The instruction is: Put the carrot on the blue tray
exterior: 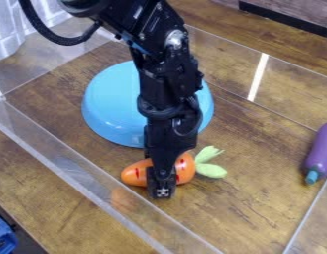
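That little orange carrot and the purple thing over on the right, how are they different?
The carrot is orange with a light green leafy top; the purple toy is purple with a bluish tip. The carrot lies right under the robot's tool, partly hidden by it, while the purple toy lies alone at the right edge, cut off by the picture. The carrot lies close to the blue tray; the purple toy lies far from it. Both rest on the wooden table.
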Controlling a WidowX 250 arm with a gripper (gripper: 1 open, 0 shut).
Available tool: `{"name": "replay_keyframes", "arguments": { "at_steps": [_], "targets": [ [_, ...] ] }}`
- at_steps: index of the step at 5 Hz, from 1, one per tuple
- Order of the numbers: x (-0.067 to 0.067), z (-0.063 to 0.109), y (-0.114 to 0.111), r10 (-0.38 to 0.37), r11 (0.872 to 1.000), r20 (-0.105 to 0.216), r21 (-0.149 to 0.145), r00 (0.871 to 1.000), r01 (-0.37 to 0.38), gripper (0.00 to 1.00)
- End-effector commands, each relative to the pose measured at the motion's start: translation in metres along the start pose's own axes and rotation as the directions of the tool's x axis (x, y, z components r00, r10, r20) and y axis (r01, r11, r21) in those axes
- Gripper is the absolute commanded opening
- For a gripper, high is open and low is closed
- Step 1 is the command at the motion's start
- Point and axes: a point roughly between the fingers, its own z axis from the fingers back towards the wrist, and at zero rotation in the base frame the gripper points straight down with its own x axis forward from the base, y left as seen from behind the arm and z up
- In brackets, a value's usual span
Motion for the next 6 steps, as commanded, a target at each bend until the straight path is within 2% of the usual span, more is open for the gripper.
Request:
{"name": "replay_keyframes", "arguments": {
  "at_steps": [1,3,6],
  "targets": [
    [0.0047,0.0107,0.0132,0.023,0.999,0.043,0.034,0.999,-0.024,0.00],
    [0.0058,0.0109,0.0133,0.025,0.999,0.051,0.033,0.998,-0.027,0.00],
    [0.0082,0.0098,0.0160,0.039,0.999,0.036,0.030,0.999,-0.040,0.00]
  ]
}}
